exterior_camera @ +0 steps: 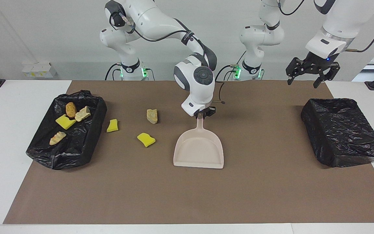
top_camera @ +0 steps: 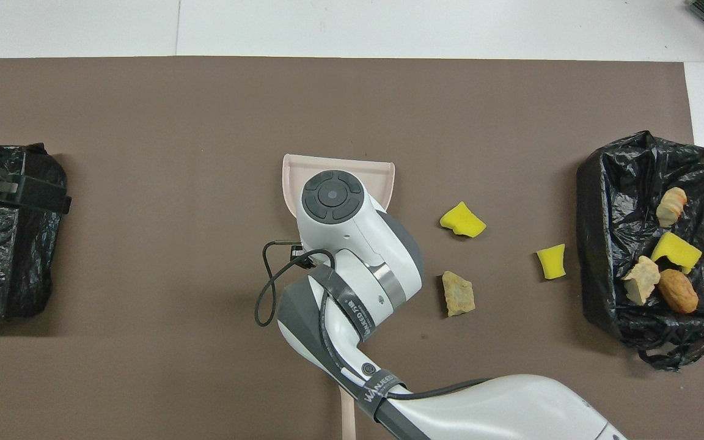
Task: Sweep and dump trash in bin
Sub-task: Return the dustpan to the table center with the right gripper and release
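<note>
The beige dustpan (exterior_camera: 198,152) (top_camera: 384,176) lies flat on the brown mat, mid-table. My right gripper (exterior_camera: 204,114) is at the tip of its handle; in the overhead view the arm hides it. Three pieces of trash lie loose on the mat beside the pan, toward the right arm's end: a yellow chunk (exterior_camera: 146,139) (top_camera: 462,220), a tan lump (exterior_camera: 152,116) (top_camera: 457,293) and a second yellow chunk (exterior_camera: 112,125) (top_camera: 552,261). Several more pieces (exterior_camera: 65,121) (top_camera: 674,252) lie in the black-lined bin (exterior_camera: 89,136) (top_camera: 596,201) there. My left gripper (exterior_camera: 310,76) hangs open in the air, empty.
A second black-lined bin (exterior_camera: 342,131) (top_camera: 3,256) sits at the left arm's end, under the left gripper (top_camera: 22,190). A beige brush handle (top_camera: 347,418) pokes out beneath the right arm, near the robots' edge. White table (exterior_camera: 11,97) borders the mat.
</note>
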Controlling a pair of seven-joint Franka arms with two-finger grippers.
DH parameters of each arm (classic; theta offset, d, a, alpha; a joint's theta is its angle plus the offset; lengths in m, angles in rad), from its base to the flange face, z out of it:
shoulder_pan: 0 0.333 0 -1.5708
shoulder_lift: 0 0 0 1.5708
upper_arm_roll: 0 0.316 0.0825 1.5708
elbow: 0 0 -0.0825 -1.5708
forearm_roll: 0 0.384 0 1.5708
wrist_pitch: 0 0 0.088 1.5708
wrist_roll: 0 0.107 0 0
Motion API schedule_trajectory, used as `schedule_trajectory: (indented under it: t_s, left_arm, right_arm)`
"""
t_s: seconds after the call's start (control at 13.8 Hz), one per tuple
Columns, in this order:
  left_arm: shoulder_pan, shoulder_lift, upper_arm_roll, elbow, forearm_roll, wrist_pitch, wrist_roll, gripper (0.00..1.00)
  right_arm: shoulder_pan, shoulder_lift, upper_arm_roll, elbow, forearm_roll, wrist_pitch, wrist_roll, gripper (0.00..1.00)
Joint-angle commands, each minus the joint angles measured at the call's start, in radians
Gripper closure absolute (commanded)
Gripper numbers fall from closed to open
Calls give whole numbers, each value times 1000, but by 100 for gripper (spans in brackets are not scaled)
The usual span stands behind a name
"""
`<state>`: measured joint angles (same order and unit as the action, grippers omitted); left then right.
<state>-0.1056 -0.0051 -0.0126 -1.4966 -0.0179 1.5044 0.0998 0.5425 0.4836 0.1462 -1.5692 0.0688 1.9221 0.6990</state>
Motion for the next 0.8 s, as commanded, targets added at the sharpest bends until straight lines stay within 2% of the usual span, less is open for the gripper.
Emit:
schedule_trajectory:
  t_s: [0.0, 0.22, 0.36, 0.51, 0.73]
  left_arm:
    - [17, -16, -12, -4, 16, -24, 11, 0]
    - [33, -16, -12, -4, 16, -23, 9, 0]
    - [33, -16, -12, -2, 16, -21, 9, 0]
    - [33, -16, -13, -2, 16, -18, 9, 0]
    - [33, -16, -12, -2, 16, -21, 9, 0]
  right_arm:
    - [5, -42, -2, -14, -18, -73, -68, 0]
    - [5, -115, 15, -93, 17, -139, -118, 0]
    - [4, -147, 16, -150, 112, -179, -143, 0]
    - [7, -203, 15, -251, 187, -180, -157, 0]
    - [54, -301, 18, -423, 219, -141, -136, 0]
